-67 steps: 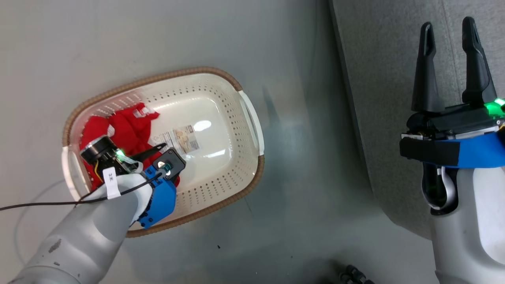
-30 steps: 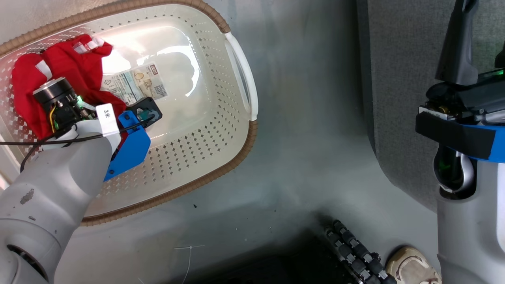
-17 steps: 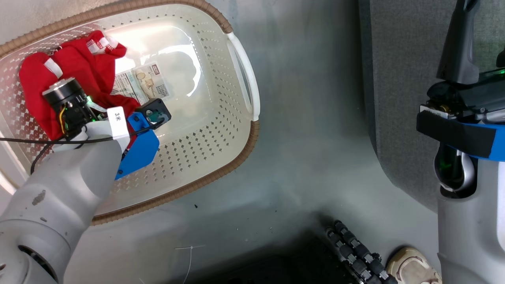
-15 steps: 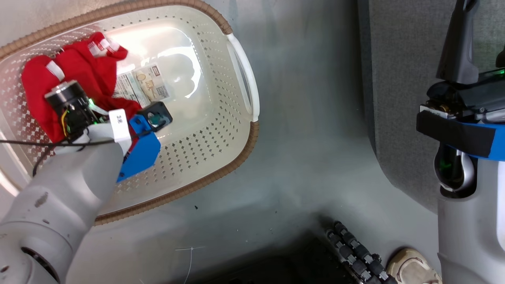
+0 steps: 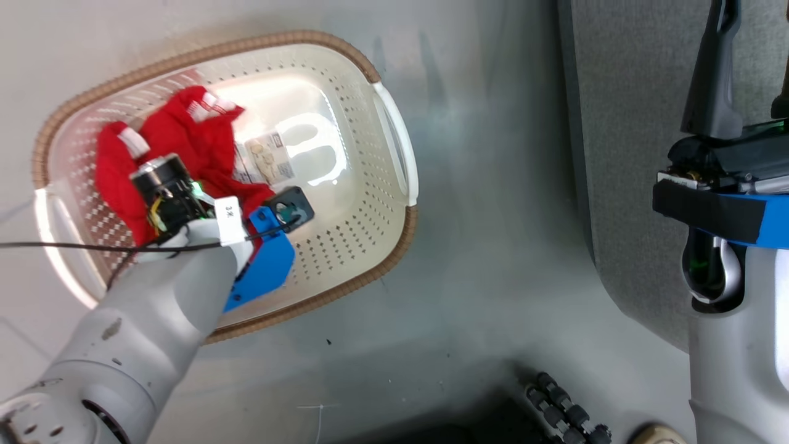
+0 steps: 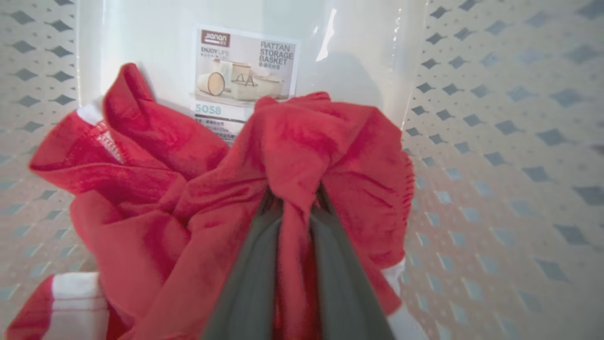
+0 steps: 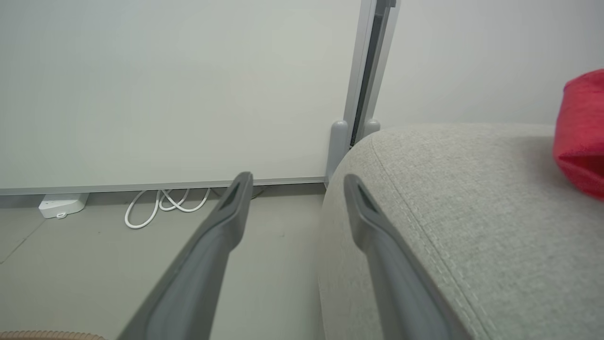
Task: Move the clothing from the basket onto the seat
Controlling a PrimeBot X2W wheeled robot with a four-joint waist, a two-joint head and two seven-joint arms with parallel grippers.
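Observation:
The cream basket (image 5: pixel 394 246) stands on the grey floor. In its left half lies the clothing (image 5: pixel 185 135), a bunched red garment with white trim. My left arm reaches down into the basket, its wrist covering the fingers in the head view. In the left wrist view my left gripper (image 6: pixel 295 198) is shut on a fold of the red clothing (image 6: pixel 302 141), which is gathered above the basket's bottom. My right gripper (image 5: pixel 749 37) hangs open and empty over the grey seat (image 5: pixel 629 123). Its fingers (image 7: pixel 236 198) straddle the seat's edge (image 7: pixel 472 198). Another red garment (image 7: pixel 583 132) lies on the seat.
A paper label (image 6: pixel 245 71) is stuck to the basket's bottom. A black cable (image 5: pixel 61 246) trails left from my left arm. A black ribbed part (image 5: pixel 561 407) and a shoe tip (image 5: pixel 653 435) are at the bottom. White cables (image 7: pixel 160 208) lie by the wall.
My left gripper has shut on the red clothing and bunched it up. The head camera has moved, so the basket sits lower and further right. The right arm has moved down a little.

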